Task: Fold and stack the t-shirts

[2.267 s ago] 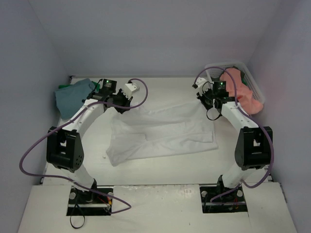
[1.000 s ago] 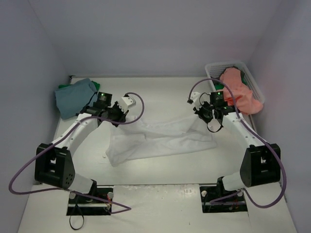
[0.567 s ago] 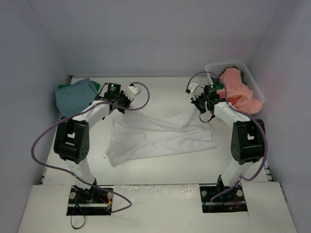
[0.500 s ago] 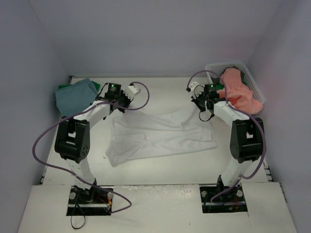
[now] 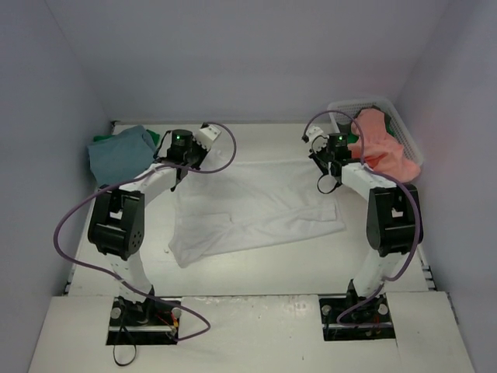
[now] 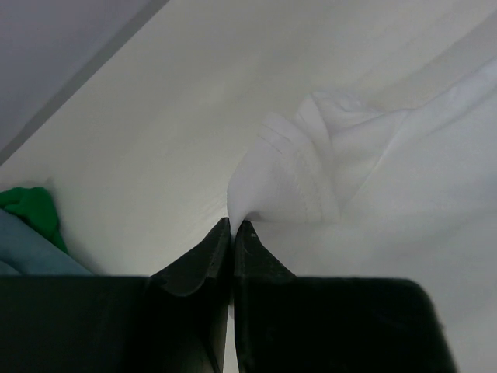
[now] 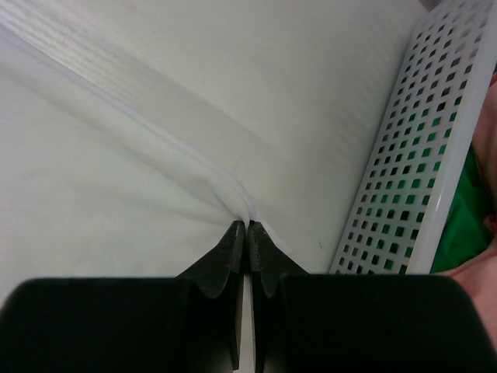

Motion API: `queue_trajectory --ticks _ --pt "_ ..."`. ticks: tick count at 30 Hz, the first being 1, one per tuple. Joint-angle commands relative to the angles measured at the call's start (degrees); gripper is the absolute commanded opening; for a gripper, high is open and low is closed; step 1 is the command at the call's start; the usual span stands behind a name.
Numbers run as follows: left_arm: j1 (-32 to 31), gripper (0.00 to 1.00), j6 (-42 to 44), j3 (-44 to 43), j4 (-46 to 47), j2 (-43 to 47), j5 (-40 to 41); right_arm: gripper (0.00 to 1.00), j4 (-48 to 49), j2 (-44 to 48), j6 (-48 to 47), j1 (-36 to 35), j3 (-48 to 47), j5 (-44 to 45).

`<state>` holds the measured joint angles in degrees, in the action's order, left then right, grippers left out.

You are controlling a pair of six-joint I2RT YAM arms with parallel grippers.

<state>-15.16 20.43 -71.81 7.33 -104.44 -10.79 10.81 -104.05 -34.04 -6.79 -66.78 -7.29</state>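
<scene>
Enclosure of pale grey walls [image 5: 256, 54] on three sides; off-white counter [image 5: 264, 268] within. Item: white t-shirt [image 5: 256, 206], spread flat at the counter's middle, its far edge drawn nearly straight between the two arms, near edge slanting, near-left corner bunched. Left end effector [image 6: 233, 225]: clenched on the far-left corner of the white t-shirt, a gathered fold of hem rising just beyond the tips. Right end effector [image 7: 248, 225]: clenched on the far-right corner, the hem ridge running from its tips to the left. Item: teal t-shirt [image 5: 120, 155], folded, far-left corner of the counter, with a green t-shirt [image 5: 99, 139] showing beneath its far edge; near the left arm, apart from the white t-shirt. Item: salmon t-shirt [image 5: 384, 148], heaped in a white mesh basket [image 7: 404, 155] at the far right, spilling over its near rim; the basket wall lies just right of the right end effector. Bare counter: a wide band along the near side, a narrow strip by the far wall, margins left and right of the white t-shirt.
</scene>
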Motion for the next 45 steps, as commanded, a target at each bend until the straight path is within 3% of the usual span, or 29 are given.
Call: queue_trajectory --ticks 1,8,19,33,45 --pt "-0.31 0.0 -0.92 -1.57 1.57 4.6 -3.51 0.0 3.0 5.61 -0.05 0.37 2.35 0.17" --pt "-0.66 0.0 -0.65 2.63 -5.13 6.79 -10.56 0.0 -2.72 10.7 -3.83 0.55 6.75 -4.57" --pt "-0.57 0.0 3.3 17.92 -10.58 22.78 -14.61 0.0 -8.08 13.52 -5.77 0.99 8.95 -10.11" --pt "-0.66 0.0 5.06 20.66 -20.6 27.36 -21.99 0.0 -16.16 15.46 -9.46 0.9 8.07 -12.31" --pt "-0.66 0.0 8.13 22.77 -25.25 31.4 -22.43 0.0 -22.58 18.09 -15.52 1.34 9.74 -15.56"
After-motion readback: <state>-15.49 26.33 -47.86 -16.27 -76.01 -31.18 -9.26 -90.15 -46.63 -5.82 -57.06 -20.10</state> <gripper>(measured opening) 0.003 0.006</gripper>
